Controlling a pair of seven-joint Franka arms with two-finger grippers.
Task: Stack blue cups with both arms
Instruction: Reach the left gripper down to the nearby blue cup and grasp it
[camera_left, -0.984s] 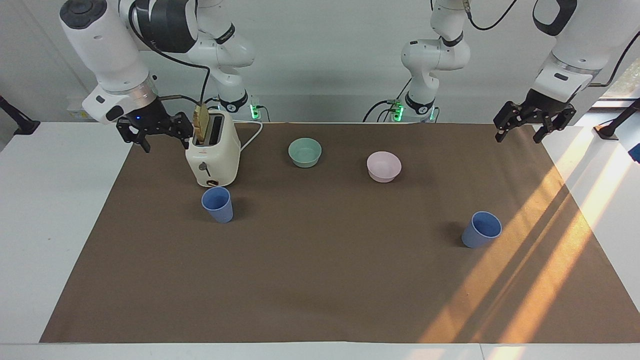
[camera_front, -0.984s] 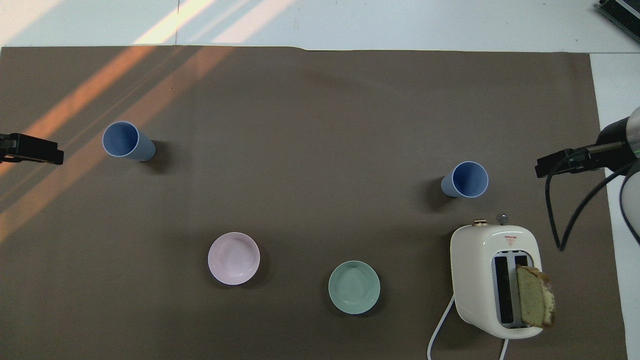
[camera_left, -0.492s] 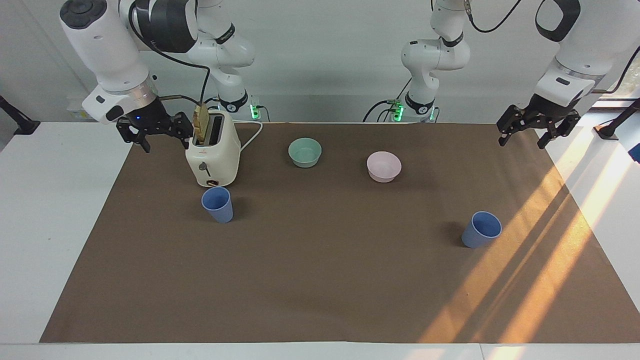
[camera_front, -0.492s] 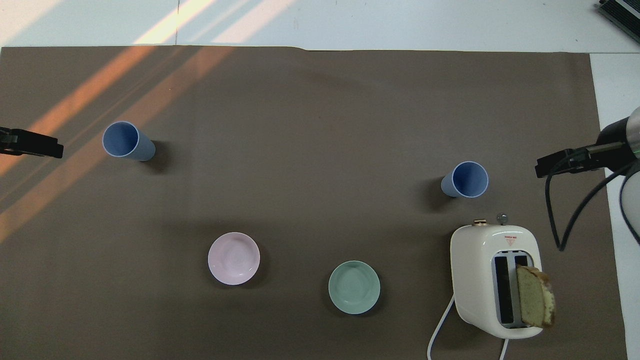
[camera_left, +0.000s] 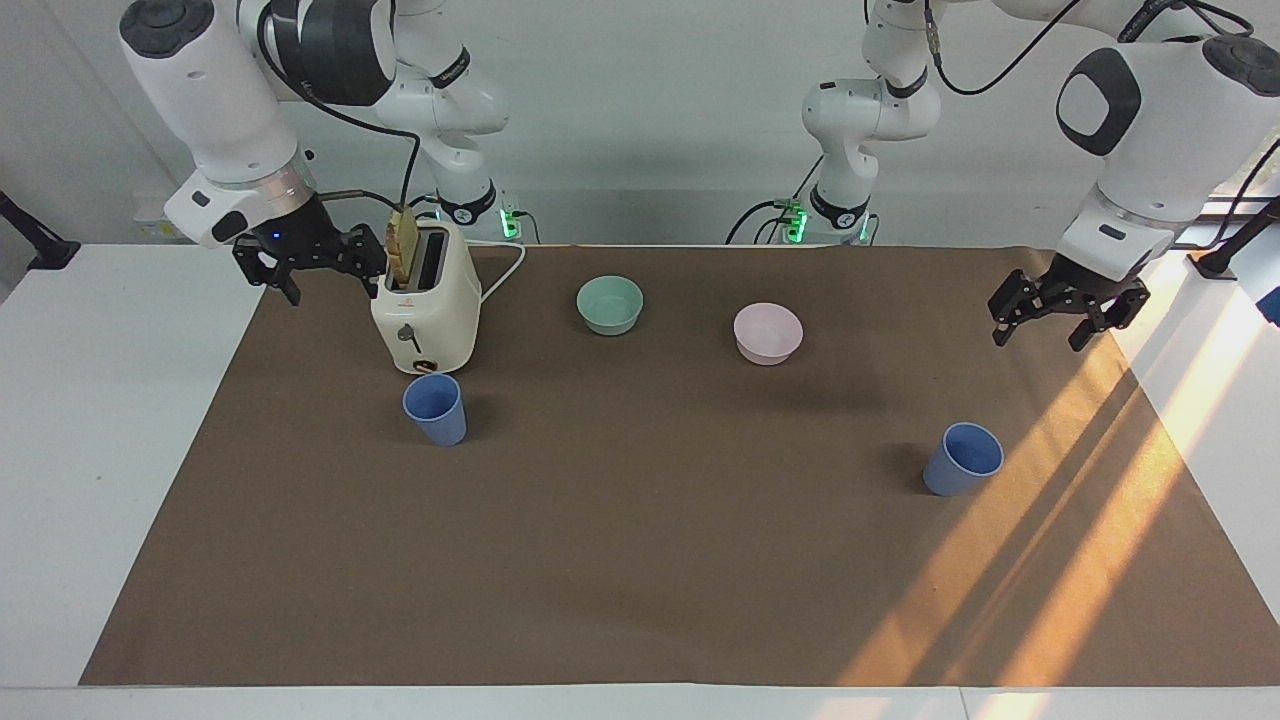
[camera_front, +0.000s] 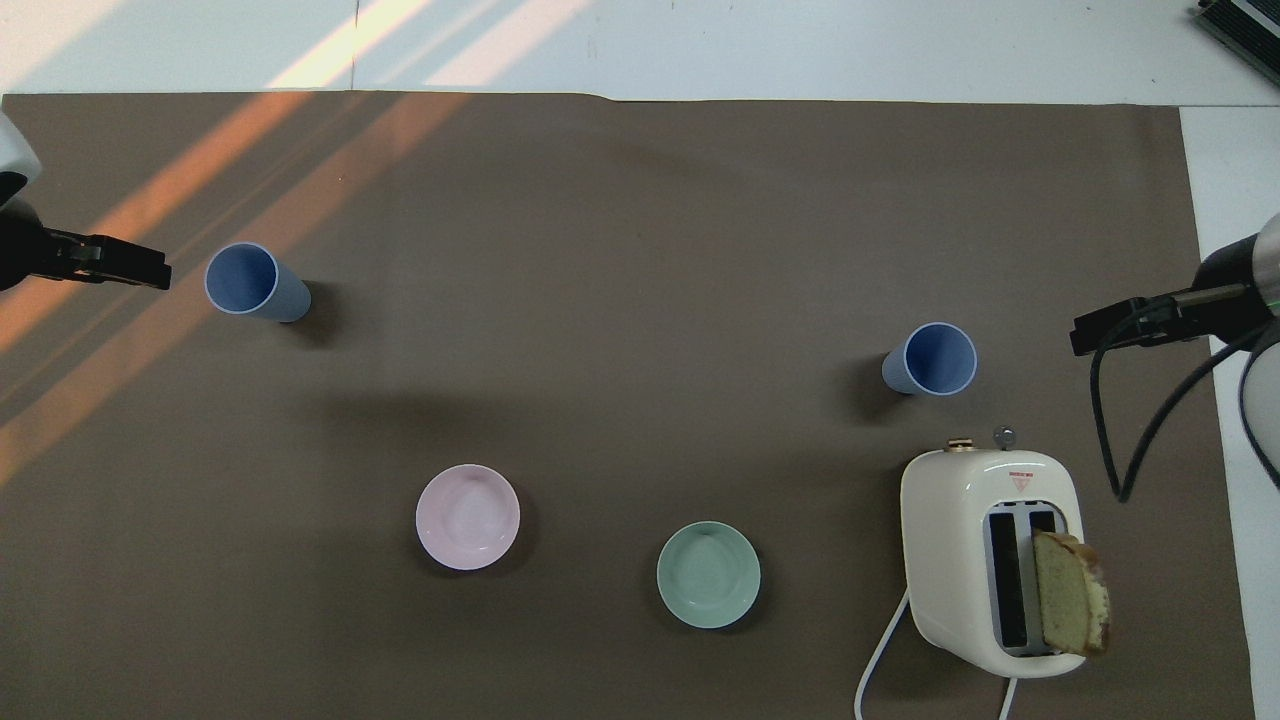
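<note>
Two blue cups (camera_left: 436, 408) (camera_left: 963, 458) stand unstacked, well apart, only one near the toaster (camera_left: 425, 298); left hand (camera_left: 1047, 320) and right hand (camera_left: 318, 268) hover wide, empty.

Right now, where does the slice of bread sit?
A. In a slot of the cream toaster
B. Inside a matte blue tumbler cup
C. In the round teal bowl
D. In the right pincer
A: the slice of bread stands upright in one slot of the cream toaster, sticking out of its top.
</note>
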